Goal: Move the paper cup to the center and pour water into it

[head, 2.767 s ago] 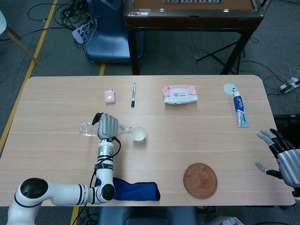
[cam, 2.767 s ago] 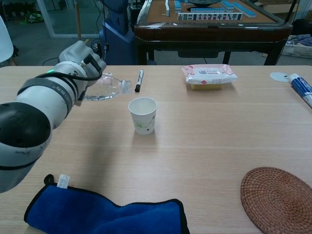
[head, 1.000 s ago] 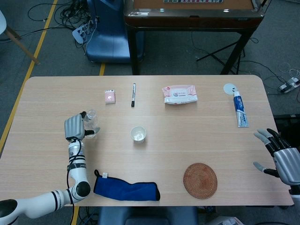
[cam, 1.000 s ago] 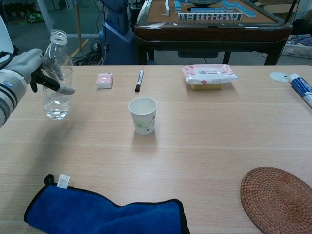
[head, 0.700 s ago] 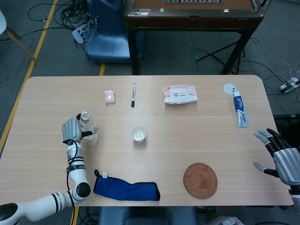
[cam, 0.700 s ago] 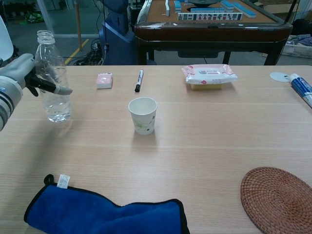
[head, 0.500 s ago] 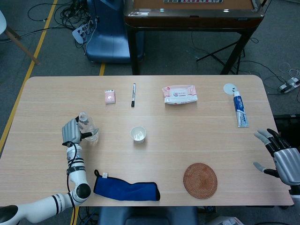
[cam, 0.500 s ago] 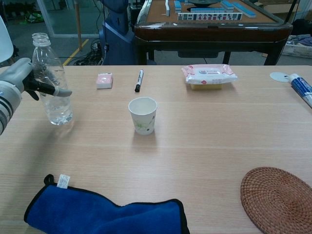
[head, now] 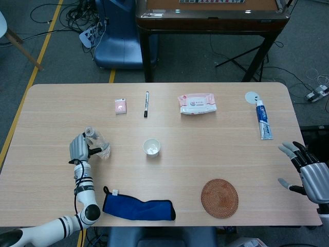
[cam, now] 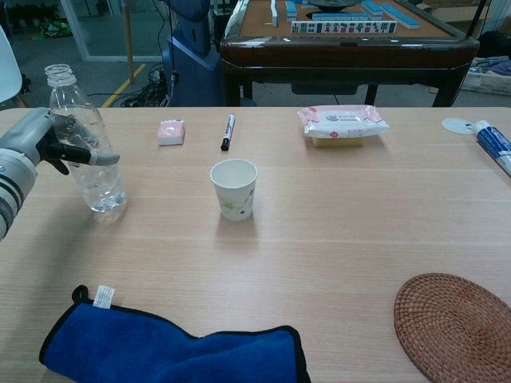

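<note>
- Currently the left robot hand (cam: 49, 144) is wrapped around a clear water bottle (cam: 85, 152); bottle is held upright, uncapped, at the left side of the worktop (cam: 359, 231).
- Bottle base is seen at or just above the worktop surface in the chest view; contact cannot be confirmed.
- A little water is visible in the bottom of the bottle.
- Same robot hand (head: 78, 148) and bottle (head: 96, 144) are seen in the head view, well left of the paper cup (head: 151, 147).
- Paper cup (cam: 234, 189) is standing upright near the middle of the worktop, apart from everything else; whether water is inside cannot be told.
- Right robot hand (head: 308, 172) is held off the right edge of the worktop, fingers spread, nothing held.
- Blue cloth (cam: 172, 349) is lying at the near left edge; round woven coaster (cam: 453, 325) is at the near right.
- Along the far side: small pink box (cam: 171, 132), black pen (cam: 227, 131), pack of wipes (cam: 342, 124).
- Toothpaste tube (head: 263, 120) is lying at the far right, with a small white disc (head: 252, 96) just beyond its cap end.
</note>
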You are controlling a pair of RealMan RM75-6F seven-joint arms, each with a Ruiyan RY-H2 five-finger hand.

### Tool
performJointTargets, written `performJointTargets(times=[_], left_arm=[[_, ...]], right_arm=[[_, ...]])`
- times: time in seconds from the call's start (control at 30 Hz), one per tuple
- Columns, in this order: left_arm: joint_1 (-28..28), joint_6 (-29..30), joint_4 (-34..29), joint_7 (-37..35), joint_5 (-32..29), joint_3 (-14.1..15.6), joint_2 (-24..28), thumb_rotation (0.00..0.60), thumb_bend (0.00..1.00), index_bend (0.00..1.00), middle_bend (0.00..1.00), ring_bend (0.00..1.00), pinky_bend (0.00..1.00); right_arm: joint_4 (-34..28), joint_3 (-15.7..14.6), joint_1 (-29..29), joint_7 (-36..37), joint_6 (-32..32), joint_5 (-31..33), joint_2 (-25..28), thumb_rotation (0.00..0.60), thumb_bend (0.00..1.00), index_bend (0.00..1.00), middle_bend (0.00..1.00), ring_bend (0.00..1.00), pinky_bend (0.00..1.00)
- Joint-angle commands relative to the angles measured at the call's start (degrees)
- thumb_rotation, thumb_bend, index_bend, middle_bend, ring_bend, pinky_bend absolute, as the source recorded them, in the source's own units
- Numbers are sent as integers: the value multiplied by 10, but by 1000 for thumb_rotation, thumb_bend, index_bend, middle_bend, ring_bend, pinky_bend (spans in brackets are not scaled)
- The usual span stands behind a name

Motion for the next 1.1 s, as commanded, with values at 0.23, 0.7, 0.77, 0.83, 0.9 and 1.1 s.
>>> performJointTargets(times=[0.23, 0.7, 0.77, 0.83, 0.9, 1.1], left_arm=[[11, -16, 3, -20, 11, 2, 1, 600, 62, 590, 623, 448, 443], [26, -44, -6, -36, 16, 6, 9, 600, 63, 470, 393, 265, 331], [28, -49, -9, -37, 17, 8, 12, 600, 63, 449, 356, 232, 311], [30, -52, -11, -39, 19, 11, 15, 600, 63, 404, 313, 196, 283], [32, -57, -15, -40, 18, 12, 18, 600, 63, 359, 282, 171, 265], [36, -65, -27, -41, 14, 10, 26, 600, 62, 216, 225, 126, 231]], right_arm=[[1, 0, -1, 2, 1, 0, 1, 600, 0, 179, 156, 82, 321], [0, 0, 1, 0, -4, 2, 0, 600, 0, 179, 156, 82, 321], [0, 0, 1, -1, -4, 2, 0, 600, 0, 179, 157, 82, 321], [0, 0, 1, -1, -5, 1, 0, 600, 0, 179, 156, 82, 321], [0, 0, 1, -1, -4, 1, 0, 600, 0, 179, 156, 82, 321], [0, 0, 1, -1, -3, 1, 0, 600, 0, 179, 157, 82, 321]])
